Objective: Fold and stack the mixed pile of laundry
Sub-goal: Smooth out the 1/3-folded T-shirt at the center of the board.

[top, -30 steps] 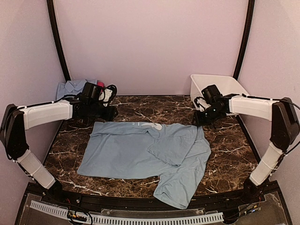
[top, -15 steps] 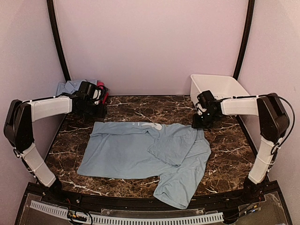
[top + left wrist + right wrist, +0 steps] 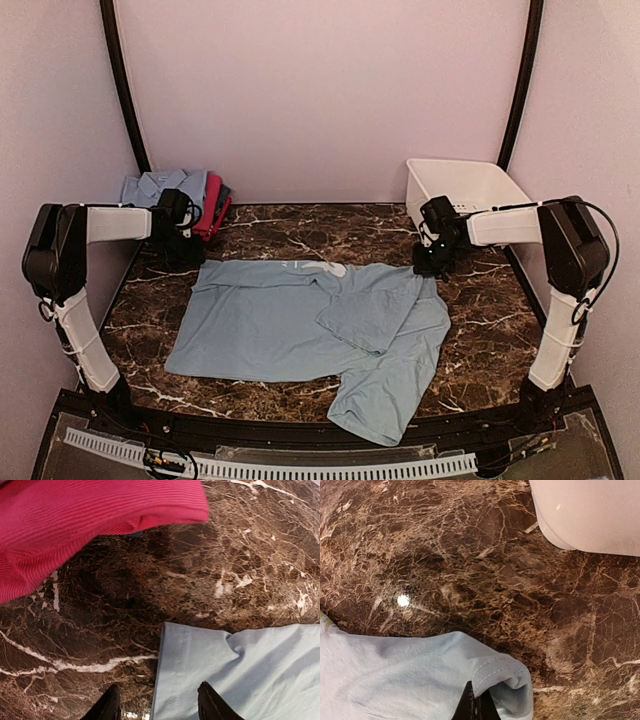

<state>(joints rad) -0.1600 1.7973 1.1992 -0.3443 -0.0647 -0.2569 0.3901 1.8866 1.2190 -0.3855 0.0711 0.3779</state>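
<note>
A pale blue tee (image 3: 310,320) with a white print at its far edge lies spread on the marble table. My left gripper (image 3: 184,250) is open at the tee's far left corner. In the left wrist view the corner (image 3: 200,660) lies between its two dark fingertips (image 3: 111,706), close above the table. My right gripper (image 3: 430,262) is at the tee's far right corner. In the right wrist view its fingers (image 3: 477,706) are shut together on the stitched hem (image 3: 502,672). A folded pale blue collared shirt (image 3: 155,186), a magenta-pink piece (image 3: 210,205) and a dark piece lie stacked far left.
A white plastic tub (image 3: 465,185) stands at the far right corner, just behind my right gripper; its rounded corner shows in the right wrist view (image 3: 590,515). The magenta-pink cloth (image 3: 75,525) lies just beyond my left gripper. Pink walls enclose the table.
My left gripper has moved left and down to the tee's far left corner. My right gripper has moved slightly left and down onto the tee's far right corner.
</note>
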